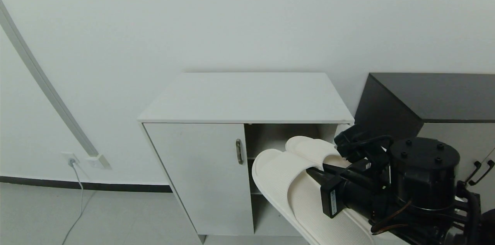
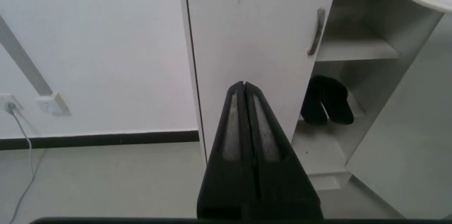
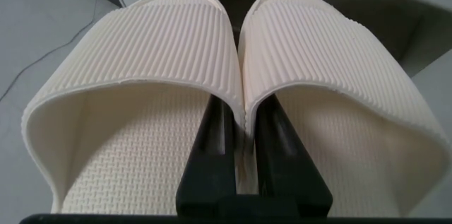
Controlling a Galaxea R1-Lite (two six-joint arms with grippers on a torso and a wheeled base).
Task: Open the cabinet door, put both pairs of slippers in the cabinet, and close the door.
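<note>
The cabinet (image 1: pixel 247 98) at the centre of the head view has its left door (image 1: pixel 201 175) shut and its right half standing open, so opening looks done. A pair of black slippers (image 2: pixel 326 102) already sits on a lower shelf inside, so the step in hand appears to be stowing the second pair. The right hand (image 3: pixel 245 160), at the lower right of the head view, is clamped on the cream slippers (image 1: pixel 282 175), pinching their inner walls together so the two ride side by side, toes pointing at the open compartment just beside the door handle (image 1: pixel 239 151). The left hand (image 2: pixel 244 132) is closed with nothing in it and faces the cabinet front from well apart. The next move probably calls for carrying the pair forward past the shut door's edge onto a free shelf (image 2: pixel 353 49), releasing, then backing out before the door is swung closed. A small label on the black housing (image 1: pixel 332 198) behind the right hand is too small to read; no other print is legible.
</note>
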